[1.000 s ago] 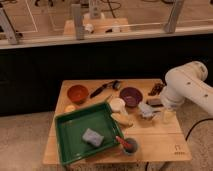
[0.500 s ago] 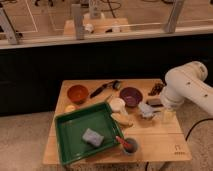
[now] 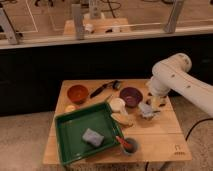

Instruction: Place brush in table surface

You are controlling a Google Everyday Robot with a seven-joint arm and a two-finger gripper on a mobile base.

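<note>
Slim black-handled brush with a small round greyish head (image 3: pixel 104 90) lies flat on the light tan wooden table surface (image 3: pixel 160 140), toward the back edge. It sits on a slant, head toward the rear, not in the tray, and nothing is touching it that I can see.

A round orange bowl (image 3: pixel 77 93) sits near its handle end and a dark purple bowl (image 3: pixel 131 96) just beside its head end. A small white cup (image 3: pixel 117 105) stands close in front. The green rectangular tray (image 3: pixel 62 122) with a grey sponge (image 3: pixel 92 136) lies further forward, and a teal cup with a red-orange utensil (image 3: pixel 127 145) stands at the tray's near corner.

The gripper (image 3: pixel 149 109) hangs well above the right side of the table on the white arm (image 3: pixel 172 75). It is past the purple bowl and well apart from the brush, with its jaws spread wide and nothing between them that I can make out.

My read is that the brush is already on the wood, so the goal looks met or close to it.

Risks from here:
- If I reach for the brush, the path crosses the purple bowl and the white cup, and a low sweep would knock either one.
- The handle is thin and flat on the wood, so the jaws may close on nothing or roll it toward the orange bowl.
- Dragging it forward could tip it over the tray rim, which is the wrong place.
- The tan lump (image 3: pixel 122 119) by the tray corner also sits close to the gripper's side.
</note>
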